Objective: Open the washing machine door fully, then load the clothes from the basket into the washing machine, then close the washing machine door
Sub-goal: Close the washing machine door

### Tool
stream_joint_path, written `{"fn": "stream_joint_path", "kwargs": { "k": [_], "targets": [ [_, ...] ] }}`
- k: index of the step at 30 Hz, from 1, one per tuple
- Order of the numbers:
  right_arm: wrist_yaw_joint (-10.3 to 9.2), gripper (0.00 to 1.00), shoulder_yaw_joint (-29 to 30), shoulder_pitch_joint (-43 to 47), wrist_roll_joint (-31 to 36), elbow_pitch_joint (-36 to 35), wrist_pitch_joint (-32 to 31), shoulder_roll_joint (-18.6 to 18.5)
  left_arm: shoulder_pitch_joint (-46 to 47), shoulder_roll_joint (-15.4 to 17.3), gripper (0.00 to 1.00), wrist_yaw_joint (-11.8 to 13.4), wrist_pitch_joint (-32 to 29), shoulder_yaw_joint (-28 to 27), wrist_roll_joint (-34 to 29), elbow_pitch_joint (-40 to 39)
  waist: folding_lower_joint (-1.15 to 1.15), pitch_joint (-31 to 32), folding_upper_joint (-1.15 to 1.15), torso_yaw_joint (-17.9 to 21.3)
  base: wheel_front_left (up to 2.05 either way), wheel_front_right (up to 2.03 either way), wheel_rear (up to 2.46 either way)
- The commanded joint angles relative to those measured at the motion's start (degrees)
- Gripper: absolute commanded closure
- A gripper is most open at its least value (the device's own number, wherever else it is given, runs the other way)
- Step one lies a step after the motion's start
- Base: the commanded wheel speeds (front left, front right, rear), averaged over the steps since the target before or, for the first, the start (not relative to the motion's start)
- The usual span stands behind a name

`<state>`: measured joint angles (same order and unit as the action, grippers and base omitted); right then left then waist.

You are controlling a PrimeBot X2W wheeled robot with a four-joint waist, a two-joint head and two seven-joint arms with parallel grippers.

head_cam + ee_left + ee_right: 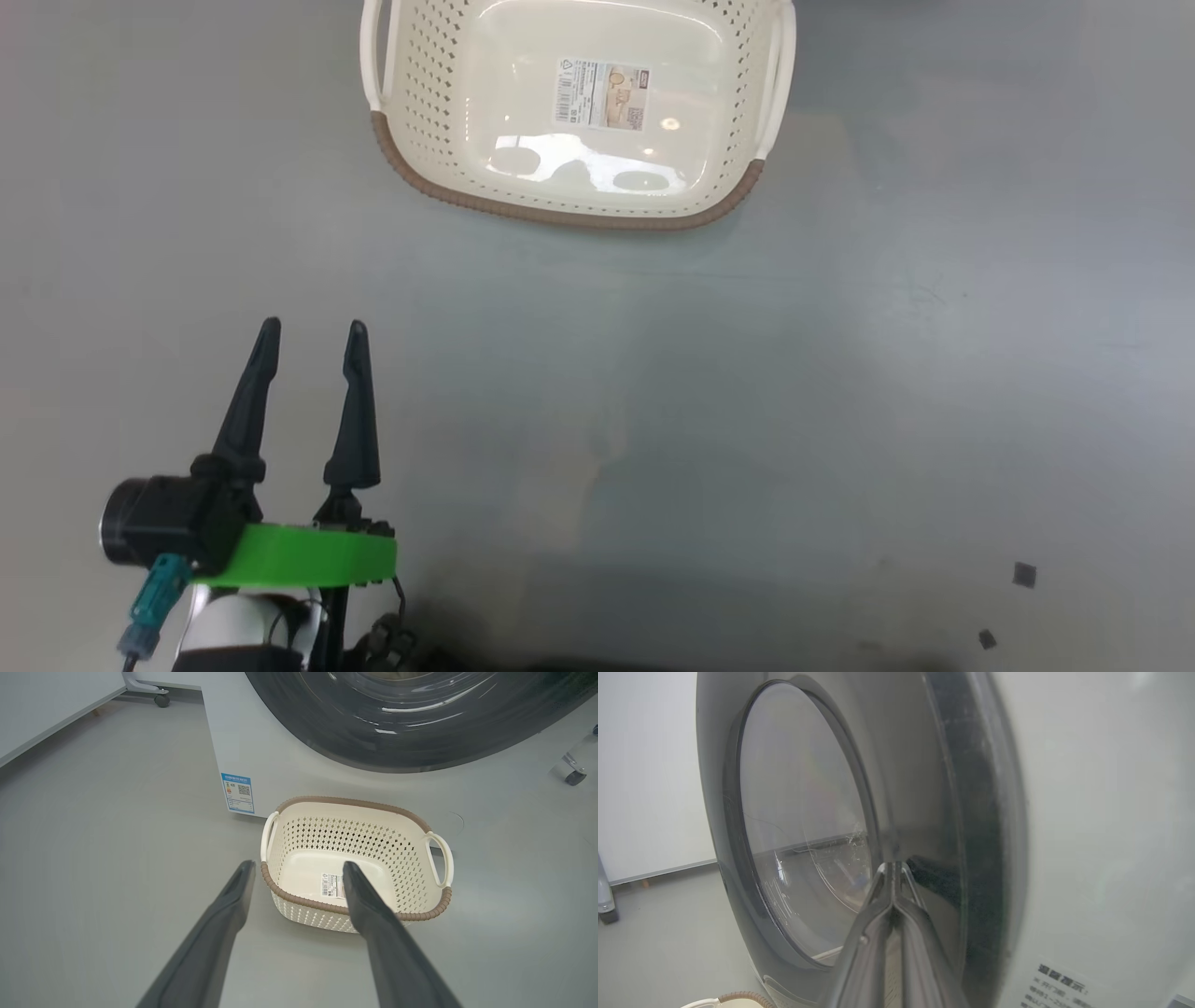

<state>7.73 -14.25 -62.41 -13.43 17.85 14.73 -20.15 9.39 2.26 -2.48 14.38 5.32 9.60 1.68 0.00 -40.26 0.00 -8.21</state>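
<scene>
One basket (560,213) stood on the floor (747,392) at the head view's upper centre, with two white handles (780,75) and one label sticker (602,93) inside. The left wrist view added the washing machine (243,742) just behind it. The left hand (313,327), lower left, gaped wide and held nothing. The right hand (894,864) was pinched shut and empty, its tips at the dark ring of the washing machine door (803,826).

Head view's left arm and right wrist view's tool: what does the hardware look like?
The left tool has two long, tapering black fingers on a black block, a bright green band, a teal-plugged cable and a white forearm. The right tool shows two slim, glossy dark-grey fingers.
</scene>
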Motion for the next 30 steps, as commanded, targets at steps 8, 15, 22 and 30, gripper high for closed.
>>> {"fn": "stream_joint_path", "kwargs": {
  "k": [8,15,22,30],
  "targets": [
    [-0.24,1.00,3.05,-3.61,0.64,1.95,0.27,-1.54,-1.11,0.62,0.00,0.88,0.62,-1.34,0.48,-2.44,0.00,-0.07,0.00,-1.83,0.00,0.00,0.00],
    [-0.24,1.00,4.00,-2.63,0.80,1.62,0.27,-1.89,-0.56,0.62,0.00,1.05,0.62,-1.13,0.99,-2.05,0.00,1.33,0.00,-1.37,0.00,0.00,0.00],
    [-0.24,1.00,5.81,6.11,0.15,-5.20,0.27,-0.60,1.46,0.62,0.00,0.29,0.62,-1.17,1.35,0.47,0.00,7.12,0.00,0.67,0.00,0.00,0.00],
    [-0.24,0.53,5.88,22.87,0.17,-10.88,0.27,0.48,-0.41,0.62,0.00,0.39,0.62,-3.02,3.13,4.23,0.00,19.15,0.00,6.15,0.00,0.00,0.00]
  ]
}}
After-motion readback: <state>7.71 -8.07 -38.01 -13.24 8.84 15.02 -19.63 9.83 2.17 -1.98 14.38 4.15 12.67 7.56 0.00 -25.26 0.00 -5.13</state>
